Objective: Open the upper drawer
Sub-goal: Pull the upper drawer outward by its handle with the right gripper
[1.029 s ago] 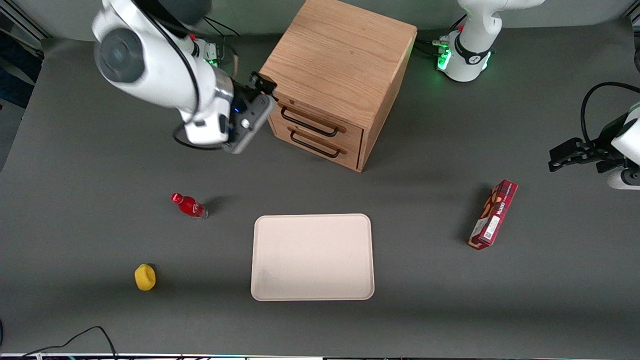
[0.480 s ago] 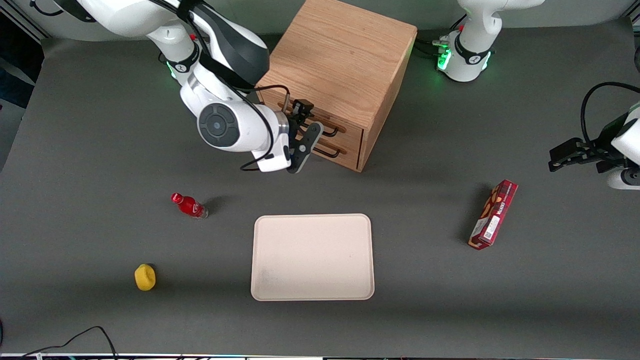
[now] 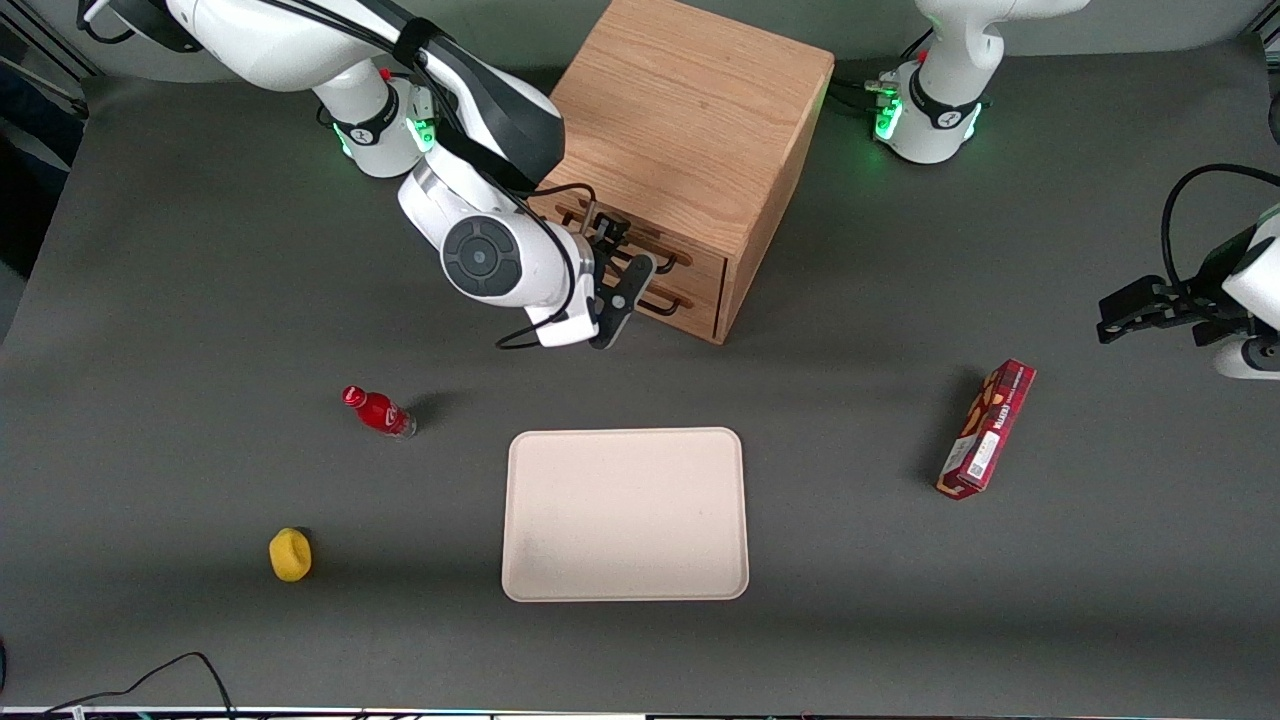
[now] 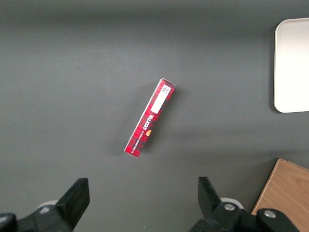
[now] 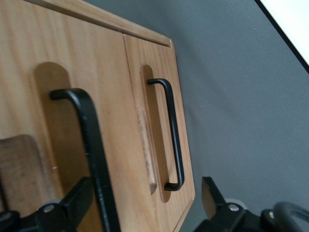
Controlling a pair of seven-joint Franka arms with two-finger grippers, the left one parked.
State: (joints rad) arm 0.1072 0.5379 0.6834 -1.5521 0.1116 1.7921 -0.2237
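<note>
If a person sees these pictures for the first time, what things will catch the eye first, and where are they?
First comes the big wooden cabinet standing farthest from the front camera, with the working arm's tool right in front of its upper drawer, open and straddling the black handle. Next is the pale tray, nearer to the camera. The small red bottle lies toward the working arm's end.

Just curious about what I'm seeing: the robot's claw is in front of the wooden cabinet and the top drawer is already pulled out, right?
Not quite. The gripper is in front of the boxy oak cabinet, but the upper drawer with its black wire handle is closed, flush with the lower drawer, as the right wrist view shows.
</note>
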